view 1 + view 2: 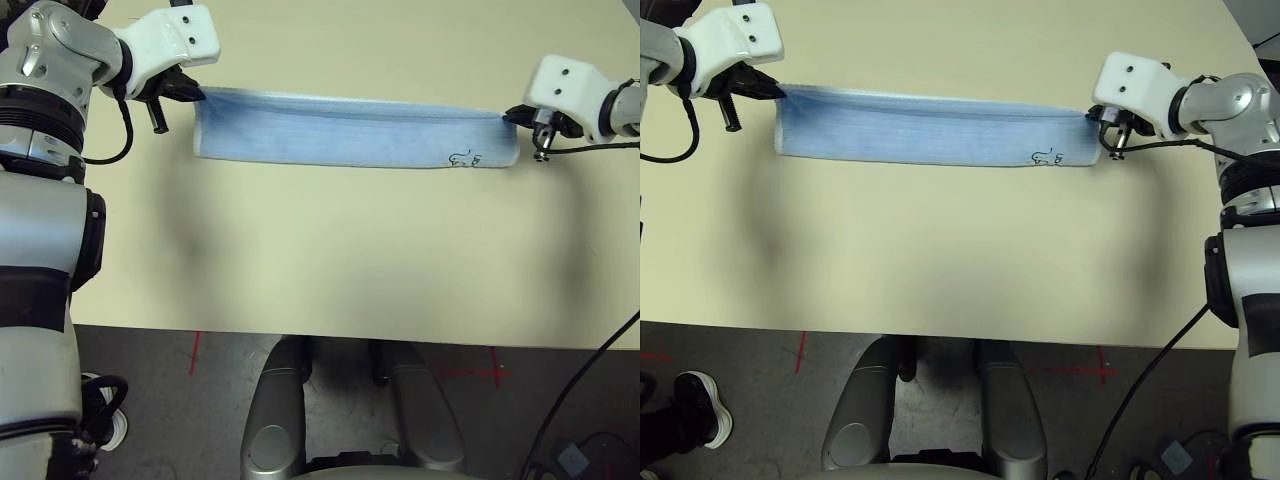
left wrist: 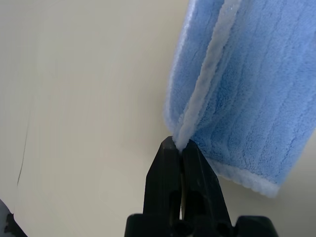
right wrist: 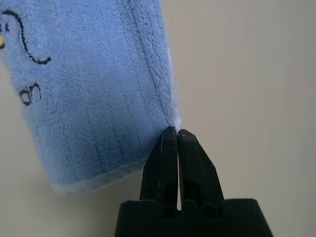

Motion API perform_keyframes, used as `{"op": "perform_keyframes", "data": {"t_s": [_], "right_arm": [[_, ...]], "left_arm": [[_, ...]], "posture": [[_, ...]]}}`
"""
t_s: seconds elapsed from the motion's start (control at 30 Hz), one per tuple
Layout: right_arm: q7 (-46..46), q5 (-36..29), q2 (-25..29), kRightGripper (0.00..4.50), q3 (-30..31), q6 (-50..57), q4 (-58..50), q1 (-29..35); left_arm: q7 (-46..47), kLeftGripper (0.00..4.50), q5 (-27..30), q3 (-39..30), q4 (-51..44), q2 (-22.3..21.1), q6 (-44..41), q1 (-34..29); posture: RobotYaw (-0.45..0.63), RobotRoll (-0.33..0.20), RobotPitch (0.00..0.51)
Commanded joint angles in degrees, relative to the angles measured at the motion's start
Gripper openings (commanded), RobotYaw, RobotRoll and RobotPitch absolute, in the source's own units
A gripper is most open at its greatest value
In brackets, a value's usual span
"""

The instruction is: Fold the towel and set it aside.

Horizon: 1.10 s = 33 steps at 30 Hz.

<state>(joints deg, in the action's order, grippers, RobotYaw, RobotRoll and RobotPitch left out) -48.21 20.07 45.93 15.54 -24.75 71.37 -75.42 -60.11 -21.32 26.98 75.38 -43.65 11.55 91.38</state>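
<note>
Lying across the top of the frame on the tan counter point(image 1: 320, 250): the towel point(image 1: 350, 130), a long thin blue strip, folded over along its length at least once, with small black marks near its right end. Pinched at the far left corner by the left gripper point(image 2: 181, 148), jaws squeezed tight on the white hem. Pinched at the far right corner by the right gripper point(image 3: 177, 134), jaws closed on the edge too. Probably about halfway done. Left to do: bringing the two ends together, then putting the towel off to one side.
</note>
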Motion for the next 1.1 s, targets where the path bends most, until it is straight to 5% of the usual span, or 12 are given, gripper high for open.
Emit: {"op": "perform_keyframes", "data": {"t_s": [0.03,0.47,0.57,0.87,0.93,1.1], "right_arm": [[1.6,1.9,0.9,0.00,0.4,1.4,1.7,-0.4],[2.7,3.1,-1.2,0.00,-0.3,1.6,0.6,-0.5],[3.9,1.4,-2.3,0.75,-2.0,-0.1,0.2,-0.4],[7.1,-3.6,-2.3,3.93,-7.5,-1.1,-0.1,-0.7],[4.0,-9.1,-2.6,4.47,-12.2,0.7,-0.2,-0.5],[-16.8,-27.3,-4.5,4.47,-25.3,14.5,-4.0,2.2]], "left_arm": [[2.0,0.05,-1.9,-1.3,1.7,-0.3,0.0,-1.5],[5.1,0.25,-3.6,-4.1,1.7,1.4,0.7,-3.2],[4.9,1.02,-3.5,-4.8,1.7,1.2,0.2,-2.9],[9.2,4.45,-2.8,-8.9,1.1,-1.0,-0.5,-1.6],[7.9,4.50,-0.3,-11.7,0.7,-1.5,-1.5,-1.3],[-15.1,4.50,13.6,-23.4,-1.5,-0.1,-8.6,-2.7]], "posture": [[0.06,0.000,0.281],[0.05,0.000,0.286],[0.06,0.000,0.287],[0.06,0.000,0.287],[0.06,0.000,0.288],[0.07,0.000,0.289]]}}
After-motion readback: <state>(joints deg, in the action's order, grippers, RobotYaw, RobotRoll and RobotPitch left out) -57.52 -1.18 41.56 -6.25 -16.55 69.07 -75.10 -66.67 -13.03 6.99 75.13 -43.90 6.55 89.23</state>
